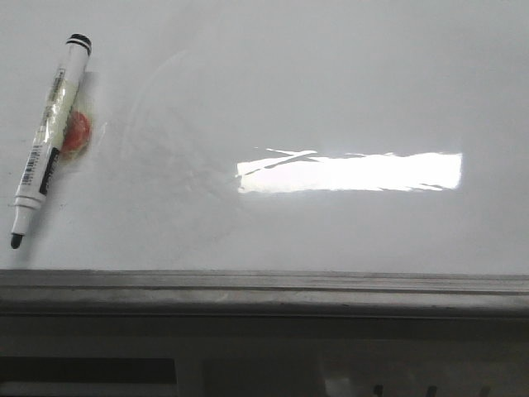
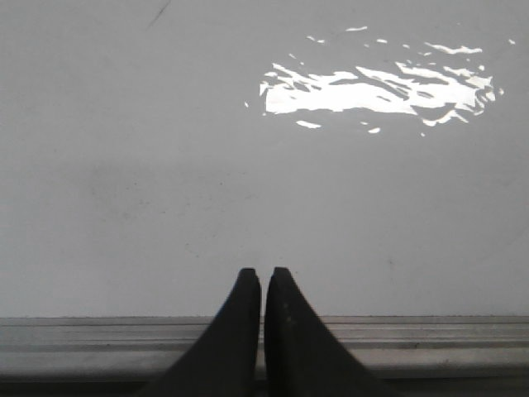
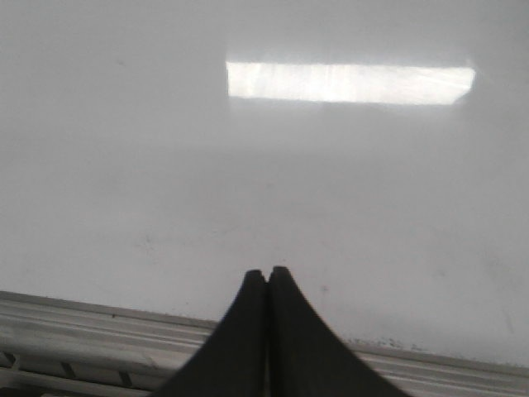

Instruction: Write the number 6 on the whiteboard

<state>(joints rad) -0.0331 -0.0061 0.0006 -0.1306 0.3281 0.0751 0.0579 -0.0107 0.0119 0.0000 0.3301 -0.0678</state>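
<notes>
Two closed, empty end effectors [image 2: 263, 277] [image 3: 268, 275] over the whiteboard [image 1: 331, 91]; uncapped marker [image 1: 48, 141] flat.

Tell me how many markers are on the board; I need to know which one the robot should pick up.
1. The marker lies uncapped at the left of the whiteboard in the front view, tip toward the rail. The wrist views show none; more could lie outside the frames.

Marker [image 1: 48, 141] on whiteboard's [image 1: 331, 99] left
</notes>
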